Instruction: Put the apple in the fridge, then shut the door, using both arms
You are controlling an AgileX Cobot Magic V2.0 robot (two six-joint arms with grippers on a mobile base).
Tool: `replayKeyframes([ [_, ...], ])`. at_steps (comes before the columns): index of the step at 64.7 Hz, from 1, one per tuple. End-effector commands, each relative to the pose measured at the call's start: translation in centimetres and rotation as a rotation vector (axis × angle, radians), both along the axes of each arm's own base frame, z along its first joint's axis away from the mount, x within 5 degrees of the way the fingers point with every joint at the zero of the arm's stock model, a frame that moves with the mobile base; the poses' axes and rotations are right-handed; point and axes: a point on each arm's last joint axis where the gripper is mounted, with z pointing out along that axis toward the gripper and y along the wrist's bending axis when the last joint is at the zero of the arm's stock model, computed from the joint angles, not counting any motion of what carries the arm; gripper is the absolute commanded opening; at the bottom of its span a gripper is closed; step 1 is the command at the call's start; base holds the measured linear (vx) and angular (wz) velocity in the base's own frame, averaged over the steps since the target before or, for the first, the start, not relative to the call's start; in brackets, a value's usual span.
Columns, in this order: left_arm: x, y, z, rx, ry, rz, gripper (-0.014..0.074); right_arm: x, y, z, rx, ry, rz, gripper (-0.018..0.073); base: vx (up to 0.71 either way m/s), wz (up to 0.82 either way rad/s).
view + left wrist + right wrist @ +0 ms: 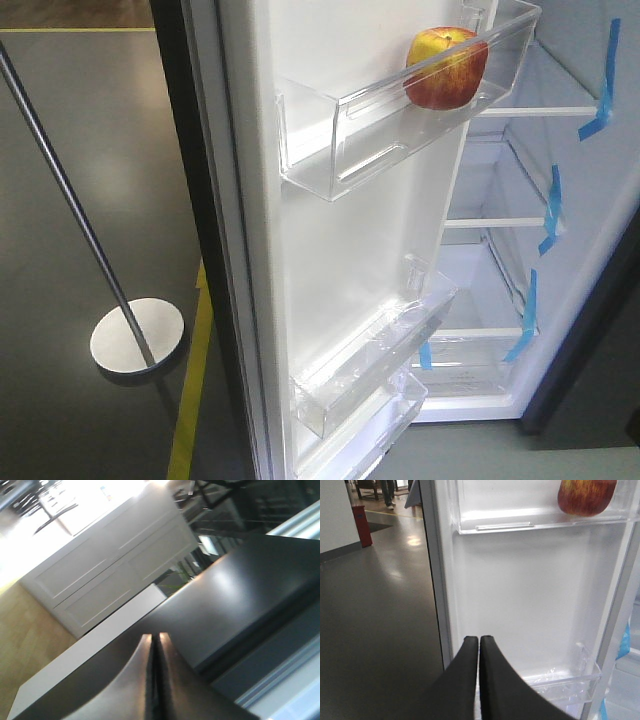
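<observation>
Exterior front-facing: apple (446, 68) upright, stem-end up

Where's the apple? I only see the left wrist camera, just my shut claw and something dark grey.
Observer: The apple sits in the top clear bin on the inside of the door.
Operator: Is the door closed?
Observer: No, it stands open; the fridge and its white shelves show beside it.
Operator: What's my other claw doing?
Observer: The right claw is shut and empty, pointing at the door's white inside, below the apple's bin.
</observation>
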Motion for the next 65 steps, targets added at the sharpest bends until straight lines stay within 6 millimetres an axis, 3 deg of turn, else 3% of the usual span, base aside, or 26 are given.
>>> replayKeyframes([
  [1,0.3,-0.2,3.5,0.05,-0.027,-0.02,-0.0006,-0.2,-0.2,1.3,0.067,-0.074,-0.036,-0.0004,0.0,0.0],
  [11,2.5,-0.9,6.8,0.107,0.047,-0.102,-0.0006,-0.2,-0.2,1.3,0.07,-0.077,-0.034,-0.0004,0.0,0.0],
  [34,11.5,-0.9,12.5,0.284,0.17,-0.163,0.0,-0.3,-0.1,1.5,0.097,-0.084,-0.028,-0.0003,0.0,0.0],
  [49,18.3,-1.1,14.0,0.234,0.206,-0.244,0.0032,-0.3,-0.1,1.5,0.098,-0.081,-0.024,-0.0003,0.0,0.0],
  [65,25.2,-2.0,13.8,0.071,0.199,-0.434,0.0112,-0.3,0.0,1.4,0.097,-0.076,-0.019,-0.0003,0.0,0.0],
])
